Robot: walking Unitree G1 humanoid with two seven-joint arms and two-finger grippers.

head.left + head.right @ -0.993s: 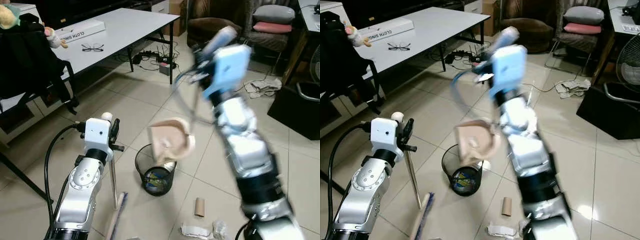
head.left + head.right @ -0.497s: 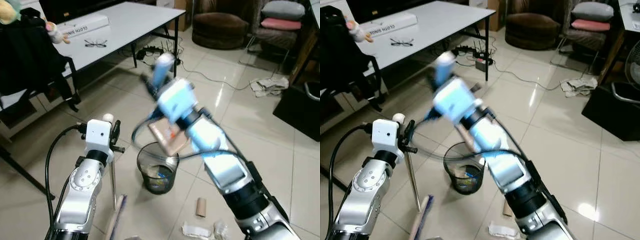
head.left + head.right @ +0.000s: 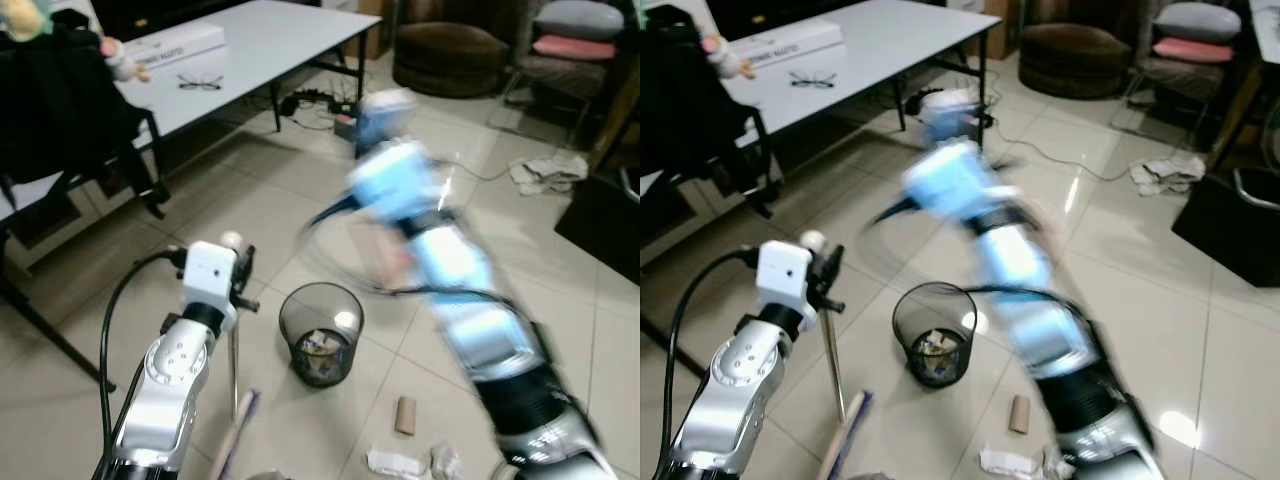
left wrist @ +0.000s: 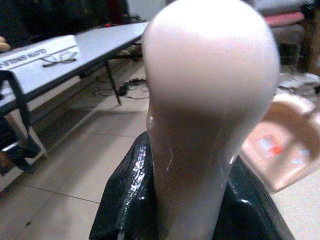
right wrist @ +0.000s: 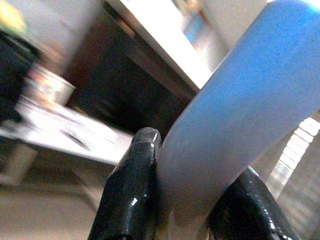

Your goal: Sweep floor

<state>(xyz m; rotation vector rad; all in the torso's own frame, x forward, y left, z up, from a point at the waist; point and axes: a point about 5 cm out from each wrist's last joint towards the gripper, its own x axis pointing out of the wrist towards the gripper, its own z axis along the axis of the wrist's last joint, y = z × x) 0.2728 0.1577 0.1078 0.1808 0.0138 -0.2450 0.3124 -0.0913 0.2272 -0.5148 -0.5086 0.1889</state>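
On the left of the tiled floor [image 3: 300, 200], the left gripper [image 3: 236, 268] points about level with its jaws clenched on the pale rounded top of the broom handle [image 4: 210, 115]; the thin metal shaft [image 3: 233, 370] runs down from it to the broom head [image 3: 236, 440] lying low on the tiles. The broom looks light and stiff, though long enough to swing if held only at the tip, so a firmer hold would likely be a little lower on the shaft; the smooth plastic cap may slip under a sideways push. Just right of the shaft sits a black mesh bin [image 3: 321, 332], upright, with a little mixed rubbish at its bottom. In front of it, right of the bin, a cardboard tube [image 3: 405, 414] and crumpled paper scraps [image 3: 412, 462] lie on the floor, not yet gathered. Further right the right arm is raised and blurred in motion; the right gripper [image 5: 197, 200] has its jaws grasping a blue handle [image 5: 240, 110], seemingly that of the dustpan, whose pinkish pan [image 4: 282, 145] shows in the left wrist view. That pan seems light, rigid plastic.
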